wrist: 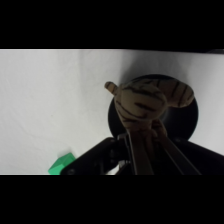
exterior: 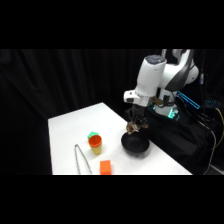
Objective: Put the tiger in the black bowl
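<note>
gripper [exterior: 134, 121] clamped on tiger [wrist: 142, 107], dangling over black bowl [exterior: 135, 144]. looks soft, light plush, so mid-body pinch works fine. cup [exterior: 95, 144] at bowl's 9 o'clock.

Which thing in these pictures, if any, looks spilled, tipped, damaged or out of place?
Nothing stands out. The gripper holds the tiger over the bowl; the cup stands upright, and the tongs and orange block lie on the table.

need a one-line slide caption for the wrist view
Pincer shut on the brownish-tan striped toy tiger, holding it above the round glossy black bowl on the white table.
</note>
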You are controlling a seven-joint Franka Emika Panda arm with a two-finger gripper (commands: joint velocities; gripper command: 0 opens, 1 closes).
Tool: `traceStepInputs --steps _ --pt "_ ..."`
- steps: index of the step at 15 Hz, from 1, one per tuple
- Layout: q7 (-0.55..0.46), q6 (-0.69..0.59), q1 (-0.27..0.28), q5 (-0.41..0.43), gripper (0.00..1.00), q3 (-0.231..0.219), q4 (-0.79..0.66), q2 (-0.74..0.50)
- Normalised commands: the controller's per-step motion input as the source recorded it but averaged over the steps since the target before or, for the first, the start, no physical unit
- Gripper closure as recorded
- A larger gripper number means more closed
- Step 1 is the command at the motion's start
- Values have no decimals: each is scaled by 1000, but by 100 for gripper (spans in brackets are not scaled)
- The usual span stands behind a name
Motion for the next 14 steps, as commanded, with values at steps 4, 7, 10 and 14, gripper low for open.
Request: traceStepInputs --steps 4,7,10,14 --pt "55 385 63 68 92 78 24 266" --pt "53 356 37 -52 92 -27 139 428" --pt "50 274 51 -133 61 -97 186 401" --pt "46 150 5 -152 36 -66 147 191"
